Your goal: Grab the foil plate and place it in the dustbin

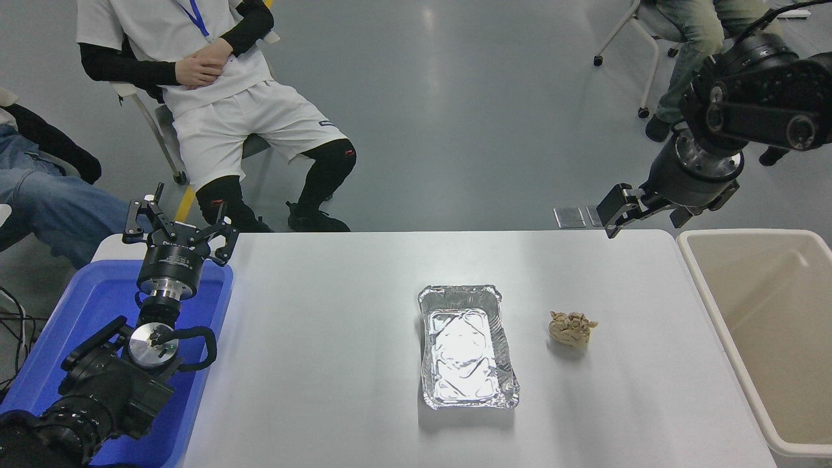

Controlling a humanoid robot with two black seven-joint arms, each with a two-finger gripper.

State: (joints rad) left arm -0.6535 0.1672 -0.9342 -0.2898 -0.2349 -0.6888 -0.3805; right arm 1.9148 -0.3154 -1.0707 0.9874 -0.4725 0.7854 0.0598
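My right gripper (pixel 614 218) hangs over the bench's (pixel 325 357) far edge, whether apart or together I can't tell, with the foil plate (pixel 467 348) lying nearer me and leftward, long axis running away from me, dustbin (pixel 721 338) alongside.

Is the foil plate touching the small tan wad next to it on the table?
Apart. The head view shows the foil plate and the tan wad with a clear strip of bare white table between them.
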